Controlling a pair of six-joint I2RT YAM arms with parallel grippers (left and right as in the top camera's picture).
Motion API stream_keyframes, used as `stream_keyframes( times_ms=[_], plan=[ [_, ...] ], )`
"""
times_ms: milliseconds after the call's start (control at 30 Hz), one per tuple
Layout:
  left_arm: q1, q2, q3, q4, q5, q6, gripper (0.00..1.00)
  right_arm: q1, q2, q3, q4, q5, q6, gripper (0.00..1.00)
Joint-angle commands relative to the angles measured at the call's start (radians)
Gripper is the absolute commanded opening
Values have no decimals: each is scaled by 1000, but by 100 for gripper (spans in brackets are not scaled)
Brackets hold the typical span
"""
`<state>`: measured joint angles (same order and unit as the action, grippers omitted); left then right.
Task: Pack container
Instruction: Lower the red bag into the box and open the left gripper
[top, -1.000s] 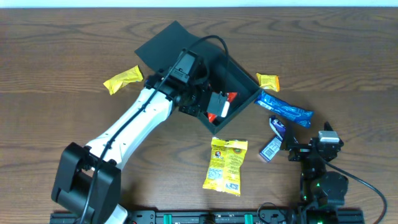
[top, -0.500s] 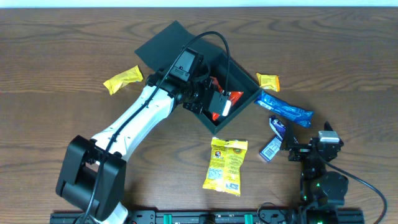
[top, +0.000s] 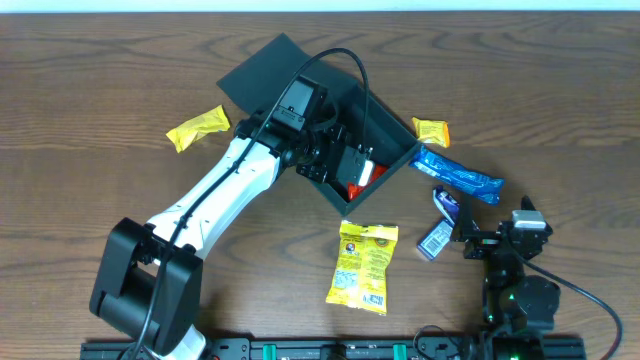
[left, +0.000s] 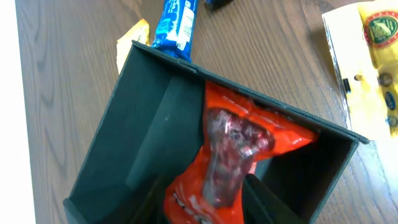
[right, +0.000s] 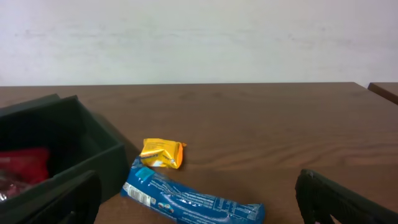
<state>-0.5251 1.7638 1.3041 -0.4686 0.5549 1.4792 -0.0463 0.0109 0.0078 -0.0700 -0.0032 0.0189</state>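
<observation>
The container (top: 390, 128), a dark square box with its flap lid (top: 265, 70) folded back, sits at the table's centre. A red snack packet (left: 236, 143) lies inside it against the near-right wall, also seen as the red packet (top: 362, 176) from overhead. My left gripper (left: 208, 210) reaches down into the box, its dark fingers (left: 264, 200) standing on either side of the packet's lower end, loosened and open. My right gripper (right: 199, 214) rests open and empty near the table's front right, facing the table's far side.
A blue bar (top: 460, 176) and a small orange-yellow packet (top: 431, 131) lie just right of the box. A large yellow packet (top: 364, 265) lies in front of it, a yellow wrapper (top: 197, 127) to its left, and two small packets (top: 440, 222) by my right gripper.
My left gripper has been letting go of the red packet in the box, and its fingers have spread apart. The right arm has stayed still.
</observation>
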Motion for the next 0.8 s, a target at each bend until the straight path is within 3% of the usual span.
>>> stream_keyframes(
  times_ms=[0,67,100,167,200,233,367,433,500,533,667,767],
  plan=[
    [3,3,23,23,15,-26,50,8,-6,-2,-5,-1,14,99],
    [3,-6,23,68,14,-108,73,8,-6,-2,-5,-1,14,99],
    [3,-12,23,87,14,-160,98,8,-6,-2,-5,-1,14,99],
    [3,-34,27,134,19,-313,95,8,-6,-2,-5,-1,14,99],
    [3,-47,32,158,26,-404,100,8,-6,-2,-5,-1,14,99],
    [3,-56,32,186,31,-489,89,8,-6,-2,-5,-1,14,99],
    [1,-69,32,346,38,-917,89,8,-6,-2,-5,-1,14,99],
    [-1,-69,32,439,38,-1219,46,8,-6,-2,-5,-1,14,99],
    [-4,-69,32,497,37,-1453,15,8,-6,-2,-5,-1,14,99],
    [-6,-69,32,512,34,-1519,6,8,-6,-2,-5,-1,14,99],
    [-34,-68,32,504,-104,-1869,6,8,-6,-2,-5,-1,14,99],
    [-75,-68,32,470,-240,-2009,6,8,-6,-2,-5,-1,14,99]
  ],
)
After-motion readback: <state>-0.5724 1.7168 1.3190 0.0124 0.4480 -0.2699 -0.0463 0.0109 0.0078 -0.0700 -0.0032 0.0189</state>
